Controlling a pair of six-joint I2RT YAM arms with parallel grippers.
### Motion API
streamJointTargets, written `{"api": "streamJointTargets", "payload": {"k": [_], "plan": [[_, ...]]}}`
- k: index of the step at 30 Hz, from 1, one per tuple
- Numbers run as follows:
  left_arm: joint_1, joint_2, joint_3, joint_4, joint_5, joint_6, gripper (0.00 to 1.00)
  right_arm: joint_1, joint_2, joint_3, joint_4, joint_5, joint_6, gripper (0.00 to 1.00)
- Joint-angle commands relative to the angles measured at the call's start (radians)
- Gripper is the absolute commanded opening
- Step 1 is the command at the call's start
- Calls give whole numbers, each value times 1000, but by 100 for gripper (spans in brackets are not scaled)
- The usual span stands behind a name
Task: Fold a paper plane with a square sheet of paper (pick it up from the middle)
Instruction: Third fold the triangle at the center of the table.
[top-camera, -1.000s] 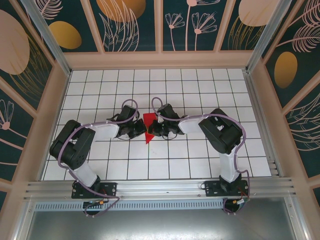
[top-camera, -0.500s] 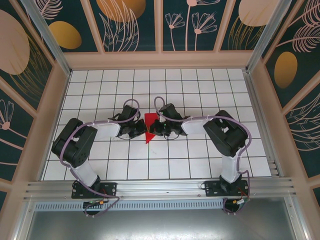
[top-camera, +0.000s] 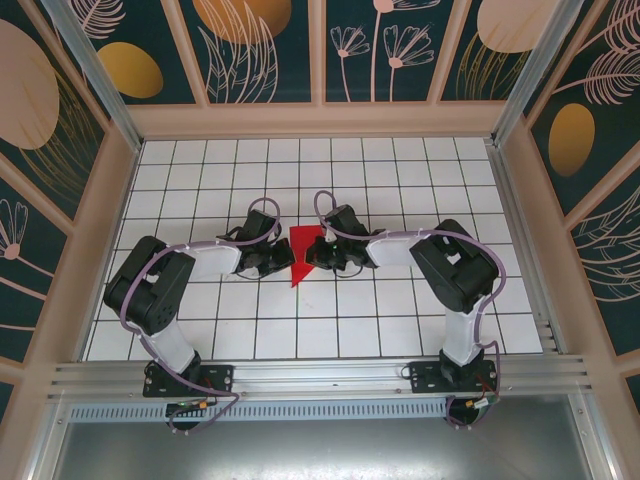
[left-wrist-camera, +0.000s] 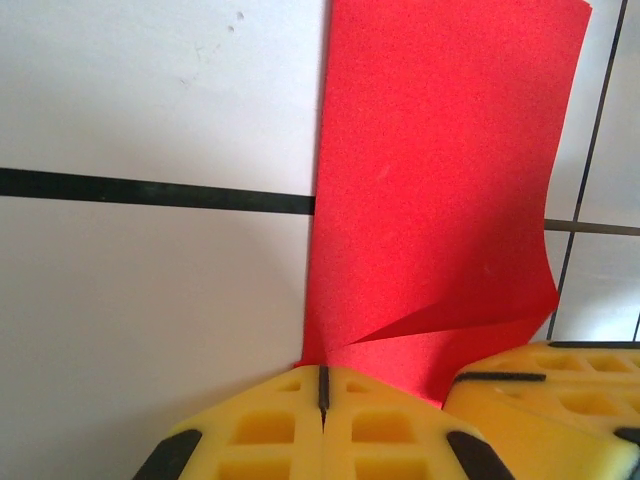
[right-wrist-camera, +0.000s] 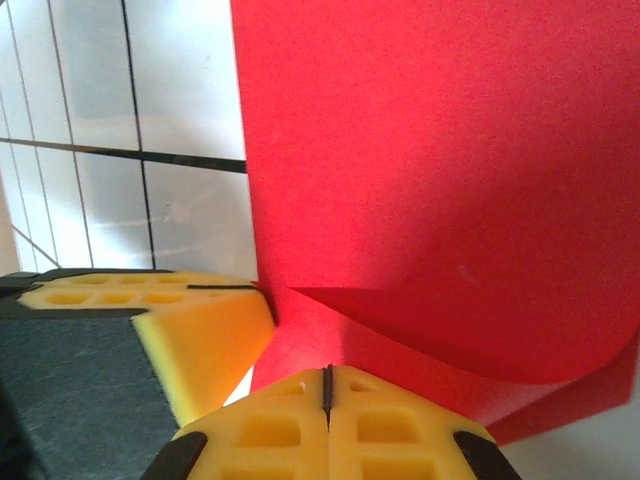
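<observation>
My white bench (top-camera: 400, 310), gridded in black lines, fills mid-frame; dark teal floral panels (top-camera: 270, 50) wall its top, left and right.

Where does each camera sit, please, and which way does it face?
Top external: above and behind, looking down at the tiled table; left arm, right arm, left pincer and right pincer at the red paper.
Left wrist: on the left arm, facing the paper past its shut pincer.
Right wrist: likewise on the right arm, past its shut pincer.
Shared: both wrist views show the paper and the other pincer's pad.
</observation>
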Motion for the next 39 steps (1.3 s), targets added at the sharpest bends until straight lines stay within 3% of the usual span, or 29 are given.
{"api": "streamJointTargets", "payload": {"k": [1,8,13,24,39], "plan": [[-10,48,-1,-68,-39,23,0,0,15,-28,-40,51,-9,0],[-9,56,1,-89,-57,33,0,-7,-18,-83,-12,64,49,0],[-10,59,7,-90,-50,40,0,-5,-69,-32,-18,40,40,0],[-9,57,12,-93,-43,48,0,-11,7,28,-69,75,16,0],[-10,62,6,-99,-54,56,0,-63,-114,-125,-45,183,104,0]]}}
